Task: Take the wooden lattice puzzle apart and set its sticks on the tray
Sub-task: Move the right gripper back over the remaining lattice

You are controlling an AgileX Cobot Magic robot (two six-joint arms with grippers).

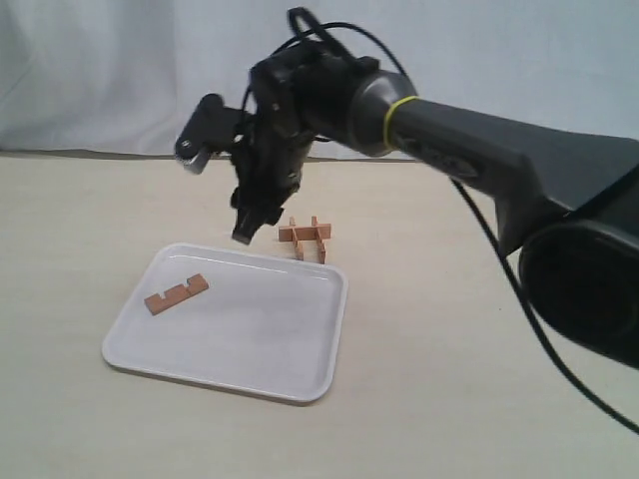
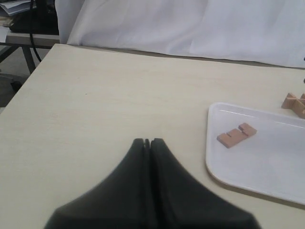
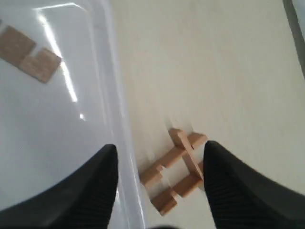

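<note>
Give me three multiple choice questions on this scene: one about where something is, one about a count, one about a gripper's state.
1. Where is the wooden lattice puzzle? A on the table beside the tray; B inside the tray; C held in the air.
2. How many sticks lie in the tray? A none; B one; C three.
3. The left gripper is: A open; B shut on a stick; C shut and empty.
Answers: A, it rests just outside the tray; B, only one lies there; C, it is closed with nothing held.
</note>
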